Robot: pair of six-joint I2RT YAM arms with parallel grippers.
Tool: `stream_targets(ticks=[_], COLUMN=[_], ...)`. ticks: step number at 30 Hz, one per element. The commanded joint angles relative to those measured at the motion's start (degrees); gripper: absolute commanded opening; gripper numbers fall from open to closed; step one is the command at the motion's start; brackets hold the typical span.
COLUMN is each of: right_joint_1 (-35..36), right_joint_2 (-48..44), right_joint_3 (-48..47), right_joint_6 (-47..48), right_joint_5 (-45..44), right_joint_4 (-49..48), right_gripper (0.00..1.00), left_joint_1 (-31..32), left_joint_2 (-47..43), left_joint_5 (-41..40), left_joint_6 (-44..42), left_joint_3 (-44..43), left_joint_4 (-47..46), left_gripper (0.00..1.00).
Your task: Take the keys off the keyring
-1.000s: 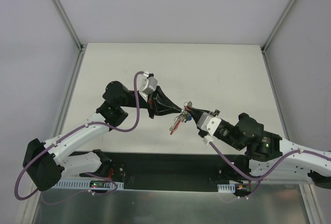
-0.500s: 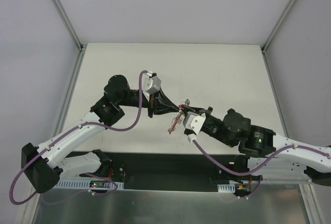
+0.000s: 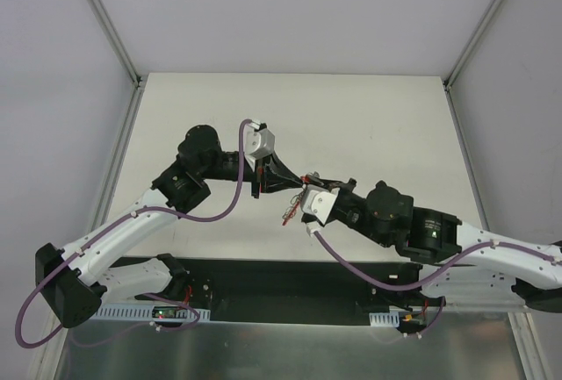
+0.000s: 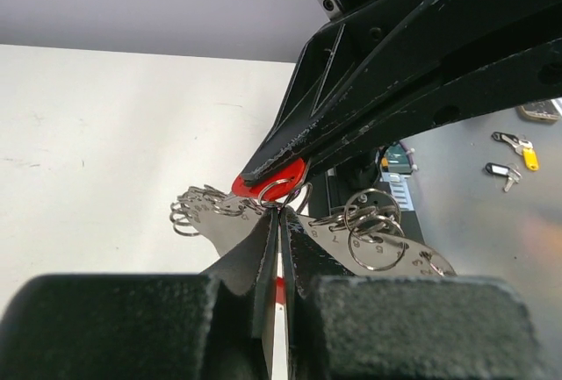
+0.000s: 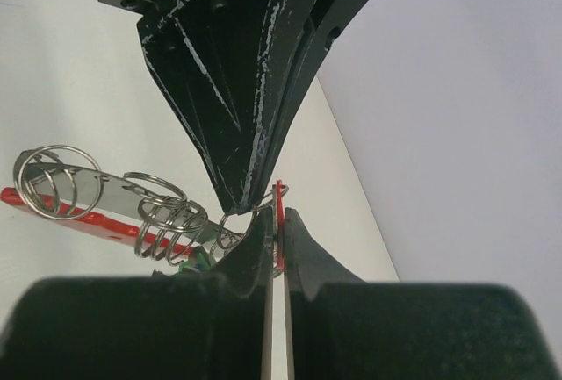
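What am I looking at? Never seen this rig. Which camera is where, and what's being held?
The left arm and right arm are robot arms bolted at the near edge of a pale table. The overhead picture looks down from above and behind them. The other two come from a camera on each wrist, looking along that arm's claw. The left claw and right claw are both shut, meeting tip to tip above the table. Each pinches the keyring, a bunch of silvery rings with a red tag. It looks lifted off the surface.
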State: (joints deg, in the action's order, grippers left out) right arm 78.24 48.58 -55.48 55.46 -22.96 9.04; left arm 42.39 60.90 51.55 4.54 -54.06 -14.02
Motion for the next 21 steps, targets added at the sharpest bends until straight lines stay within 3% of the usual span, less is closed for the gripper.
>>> stream_targets(ticks=[1,21], right_joint_1=[0.0,-0.9], right_joint_2=[2.6,4.4], right_joint_3=[-4.6,-7.2], right_joint_6=[-2.8,-8.8], right_joint_5=[-2.2,-8.1], right_joint_4=[0.5,11.4], right_gripper=[0.01,0.01], left_joint_1=[0.5,0.5], left_joint_2=[-1.1,-5.2], left_joint_5=[-0.7,-5.4], left_joint_6=[-1.8,-8.8], left_joint_3=[-2.5,0.3], left_joint_4=[-1.1,0.8], left_gripper=[0.0,0.0])
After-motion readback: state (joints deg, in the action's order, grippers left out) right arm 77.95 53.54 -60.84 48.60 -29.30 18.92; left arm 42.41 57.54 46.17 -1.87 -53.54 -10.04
